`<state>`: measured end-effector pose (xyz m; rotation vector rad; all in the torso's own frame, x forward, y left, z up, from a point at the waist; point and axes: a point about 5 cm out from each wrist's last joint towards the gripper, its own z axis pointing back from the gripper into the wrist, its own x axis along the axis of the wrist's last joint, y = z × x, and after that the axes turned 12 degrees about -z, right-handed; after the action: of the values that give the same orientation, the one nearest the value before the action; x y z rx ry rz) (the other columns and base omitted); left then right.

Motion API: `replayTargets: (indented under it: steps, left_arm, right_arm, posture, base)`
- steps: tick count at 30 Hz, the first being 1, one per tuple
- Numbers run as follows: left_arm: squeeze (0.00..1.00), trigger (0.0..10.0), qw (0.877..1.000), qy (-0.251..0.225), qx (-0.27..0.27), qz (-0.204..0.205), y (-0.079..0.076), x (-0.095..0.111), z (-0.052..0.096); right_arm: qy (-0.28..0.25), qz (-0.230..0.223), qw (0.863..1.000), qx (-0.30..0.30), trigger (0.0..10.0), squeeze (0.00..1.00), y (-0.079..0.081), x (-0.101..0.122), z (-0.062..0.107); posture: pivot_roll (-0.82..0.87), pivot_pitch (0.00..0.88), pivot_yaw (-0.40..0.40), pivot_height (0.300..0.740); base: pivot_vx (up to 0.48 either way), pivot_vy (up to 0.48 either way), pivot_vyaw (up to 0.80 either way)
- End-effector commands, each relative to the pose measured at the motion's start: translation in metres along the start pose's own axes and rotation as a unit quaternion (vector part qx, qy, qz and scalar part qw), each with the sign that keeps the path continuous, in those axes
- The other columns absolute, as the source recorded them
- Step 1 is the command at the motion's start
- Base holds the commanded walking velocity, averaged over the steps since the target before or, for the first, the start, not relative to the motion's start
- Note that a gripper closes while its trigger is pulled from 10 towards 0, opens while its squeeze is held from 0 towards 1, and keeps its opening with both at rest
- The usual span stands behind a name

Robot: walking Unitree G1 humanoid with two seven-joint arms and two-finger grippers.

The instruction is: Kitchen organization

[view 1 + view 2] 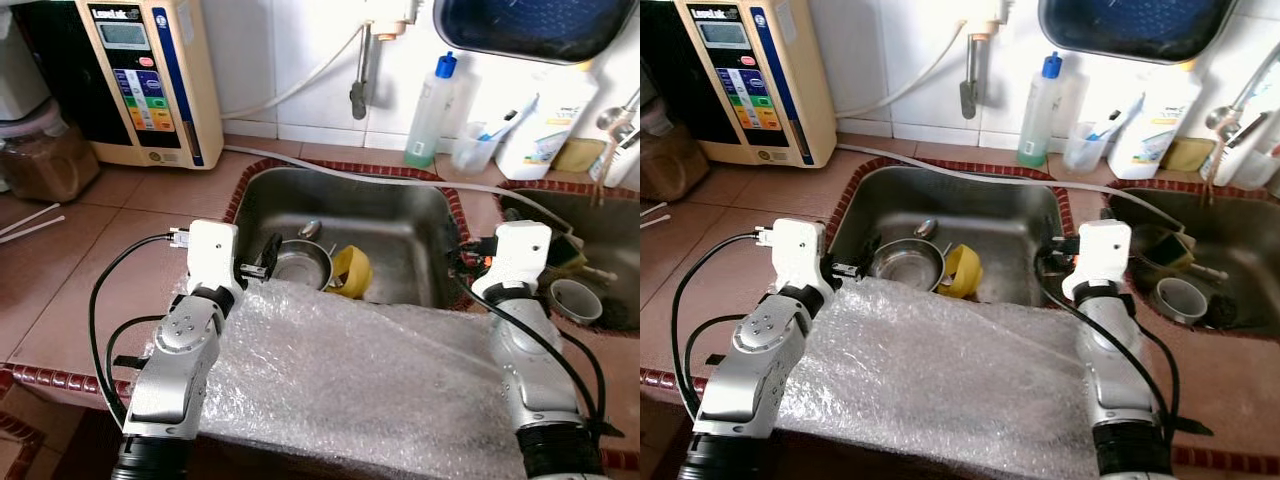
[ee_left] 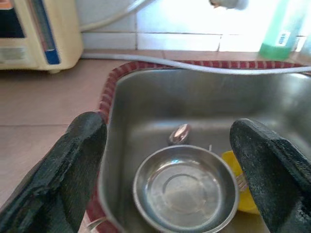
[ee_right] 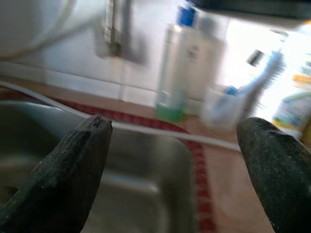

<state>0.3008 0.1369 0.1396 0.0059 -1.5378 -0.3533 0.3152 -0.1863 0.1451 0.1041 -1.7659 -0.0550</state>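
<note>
The left gripper (image 2: 167, 170) hangs over the near left edge of the steel sink (image 1: 400, 215), its two black fingers (image 2: 63, 165) spread wide apart with nothing between them; seen along those fingers, a round steel bowl (image 2: 182, 189) lies directly beyond, on the sink floor. A spoon (image 2: 179, 133) lies just behind the bowl, and a yellow cup (image 1: 350, 270) is tipped on its side, touching the bowl on its right. The right gripper (image 3: 177, 160) is raised at the sink's right rim, fingers likewise parted and empty, facing the tiled back wall; that wrist view is blurred, so details there are only roughly legible. Both silver arms reach forward over a sheet of bubble wrap (image 1: 360, 370) draped across the counter's front edge and touching the sink's near rim. Behind the sink, a white hose (image 1: 390, 180) runs along the counter, with a green-tinted bottle with a blue cap (image 1: 430, 110), a clear cup holding a toothbrush (image 1: 475, 145) and a white bottle (image 1: 545, 125) standing against the wall. A beige water appliance (image 1: 150, 80) stands at the far left. A second basin (image 1: 600, 260) on the right holds a small pale cup (image 1: 575, 298).
</note>
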Motion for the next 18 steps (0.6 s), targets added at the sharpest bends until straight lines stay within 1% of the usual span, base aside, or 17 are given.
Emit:
replayTargets:
  steps: [1,5,9,18]
  left_arm:
    - [0.0,10.0,1.0,-0.005,-0.005,0.0,0.0,0.004,0.001]
    - [0.0,10.0,1.0,-0.001,-0.01,-0.001,-0.004,0.005,0.001]
    - [0.0,10.0,1.0,-0.002,-0.011,-0.001,-0.005,0.007,0.0]
    - [0.0,10.0,1.0,0.002,-0.01,-0.002,-0.007,0.011,-0.002]
  right_arm:
    - [-0.003,-0.006,1.0,0.002,10.0,0.0,0.005,0.003,0.002]
    - [-0.001,-0.015,1.0,0.008,10.0,0.0,0.012,0.004,0.003]
    - [0.001,-0.018,1.0,0.012,10.0,0.0,0.016,0.005,0.004]
    - [0.005,-0.024,1.0,0.007,10.0,0.0,0.016,0.007,0.003]
  posture:
    - [0.05,0.0,0.02,0.74]
    - [0.05,0.0,0.019,0.74]
    - [0.05,0.0,0.017,0.74]
    - [0.05,0.0,0.016,0.74]
  base:
    - [0.0,0.0,0.0]
    - [0.0,0.0,0.0]
    - [0.0,0.0,0.0]
    - [0.0,0.0,0.0]
